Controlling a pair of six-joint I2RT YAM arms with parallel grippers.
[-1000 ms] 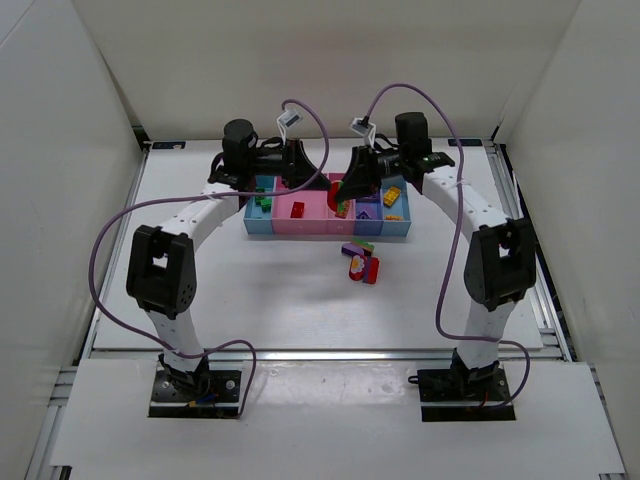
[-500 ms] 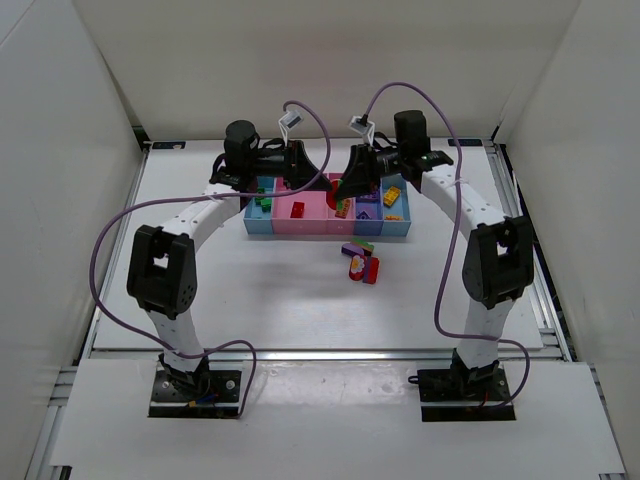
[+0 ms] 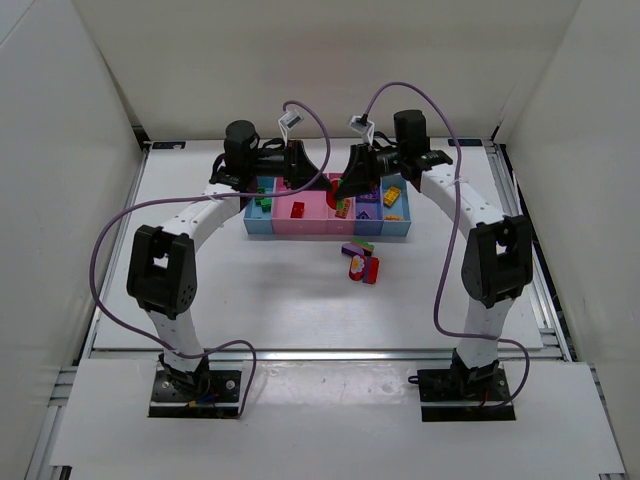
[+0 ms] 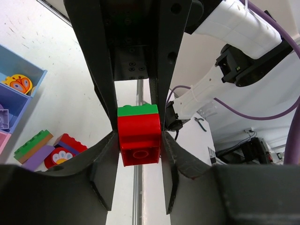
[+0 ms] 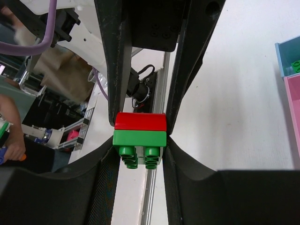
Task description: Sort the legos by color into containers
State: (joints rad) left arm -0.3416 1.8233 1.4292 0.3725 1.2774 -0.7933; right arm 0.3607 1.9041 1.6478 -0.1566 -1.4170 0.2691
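Red brick [image 4: 139, 140] and green brick [image 5: 139, 139] sit snapped together above the pink bin [image 3: 312, 228]. The left gripper [image 4: 138, 143] clamps the red and the right gripper [image 5: 140, 140] clamps the green — probably to pull them apart for sorting.

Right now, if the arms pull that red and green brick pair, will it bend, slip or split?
Probably rigid: the red-and-green brick pair shows square edges in the left gripper. Likely splits at the colour seam, not bends. Glossy sides might slip in the right gripper.

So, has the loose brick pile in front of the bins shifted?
No. The loose brick pile sits at the same spot before the bins' front wall.
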